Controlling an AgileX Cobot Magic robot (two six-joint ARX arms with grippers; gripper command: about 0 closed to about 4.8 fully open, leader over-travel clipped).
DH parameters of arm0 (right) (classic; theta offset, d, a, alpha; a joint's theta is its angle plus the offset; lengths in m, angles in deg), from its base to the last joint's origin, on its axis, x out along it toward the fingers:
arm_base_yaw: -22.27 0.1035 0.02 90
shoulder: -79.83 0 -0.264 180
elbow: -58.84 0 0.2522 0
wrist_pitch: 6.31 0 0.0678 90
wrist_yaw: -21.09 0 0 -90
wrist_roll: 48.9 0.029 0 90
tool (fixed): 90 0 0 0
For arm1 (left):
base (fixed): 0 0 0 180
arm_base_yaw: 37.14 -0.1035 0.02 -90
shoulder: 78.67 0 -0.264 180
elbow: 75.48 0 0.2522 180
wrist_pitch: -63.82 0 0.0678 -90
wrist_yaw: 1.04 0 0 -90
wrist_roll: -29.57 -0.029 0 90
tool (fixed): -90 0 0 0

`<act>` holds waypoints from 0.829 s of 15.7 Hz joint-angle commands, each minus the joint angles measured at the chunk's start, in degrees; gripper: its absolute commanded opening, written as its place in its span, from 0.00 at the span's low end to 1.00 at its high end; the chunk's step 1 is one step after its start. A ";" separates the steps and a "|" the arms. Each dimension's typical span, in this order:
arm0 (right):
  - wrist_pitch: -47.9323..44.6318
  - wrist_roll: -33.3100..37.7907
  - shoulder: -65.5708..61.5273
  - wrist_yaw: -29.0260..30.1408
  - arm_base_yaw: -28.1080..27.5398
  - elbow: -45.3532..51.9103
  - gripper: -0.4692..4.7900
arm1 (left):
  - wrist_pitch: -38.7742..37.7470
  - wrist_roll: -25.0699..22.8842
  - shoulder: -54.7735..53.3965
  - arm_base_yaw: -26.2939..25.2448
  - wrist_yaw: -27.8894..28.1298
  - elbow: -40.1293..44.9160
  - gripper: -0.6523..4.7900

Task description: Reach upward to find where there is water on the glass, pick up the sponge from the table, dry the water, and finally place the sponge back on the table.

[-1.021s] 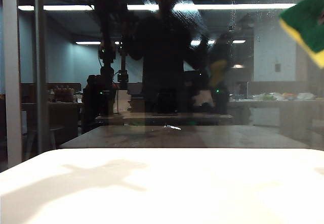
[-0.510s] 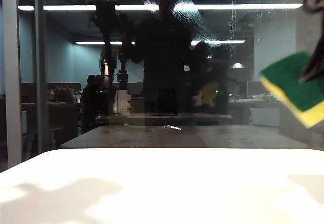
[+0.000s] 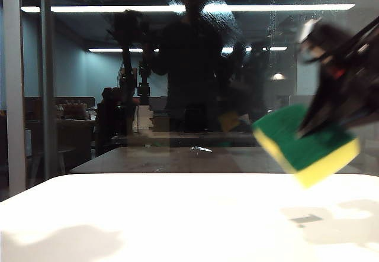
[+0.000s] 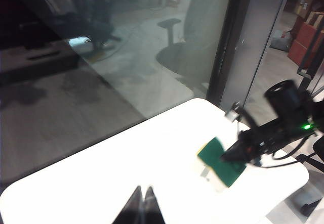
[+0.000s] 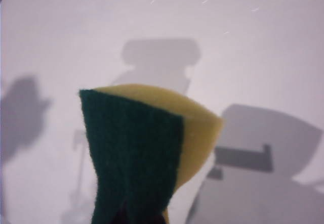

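Exterior view: the right gripper (image 3: 314, 129) is hanging low on the right side, its jaws clamped on the sponge (image 3: 305, 146), which is tilting green side up and yellow side down, clear of the white table (image 3: 148, 220) directly beneath it. A soft shadow is lying on the tabletop under the pincer. Beyond the pincer, the dark glass (image 3: 195, 78) is standing upright along the far edge of the table, with a grey frame bar (image 3: 13, 84) off to the far left. High above the pincer and to its left, water (image 3: 216, 13) is showing as a whitish hazy smear across the reflected light strip, and thin drip trails are running down the pane nearer overhead.

In the right wrist view, the sponge (image 5: 147, 148) is filling the foreground, pinched and bent between the jaws, with the table (image 5: 263, 42) below it.

In the left wrist view, the left gripper (image 4: 143, 204) is holding its fingertips together, closed on nothing, above the table (image 4: 101, 168). Farther out, the right gripper (image 4: 230, 157) is carrying the sponge (image 4: 218, 163) over the table's far end, with the glass (image 4: 101, 57) beyond.
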 commanded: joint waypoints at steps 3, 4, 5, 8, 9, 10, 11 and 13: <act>-8.28 3.52 -7.76 -0.22 2.12 -0.15 0.07 | -2.75 -0.28 0.11 0.02 -0.20 0.22 0.11; -10.01 4.57 -9.66 -0.22 2.12 -0.15 0.07 | -2.78 -0.33 0.15 0.02 -0.20 0.52 0.11; -10.67 4.72 -10.38 -0.22 2.12 -0.15 0.07 | -2.84 -0.48 0.22 0.02 -0.17 0.63 0.11; -11.82 5.81 -13.66 -0.20 2.12 -0.15 0.07 | -2.43 -0.63 1.07 0.00 -0.02 3.52 0.11; -11.67 5.81 -14.32 -0.20 2.12 -0.15 0.07 | -2.23 -0.59 1.73 0.00 -0.02 5.05 0.11; -11.67 5.81 -15.04 -0.20 2.12 -0.15 0.07 | -2.05 -0.39 2.71 0.00 0.00 6.95 0.11; -11.67 5.81 -15.47 -0.22 2.12 -0.15 0.07 | -2.01 -0.17 3.58 0.00 -0.02 8.52 0.11; -11.76 5.81 -15.80 -0.26 2.12 -0.15 0.08 | -2.10 -0.11 5.86 0.00 0.02 11.80 0.11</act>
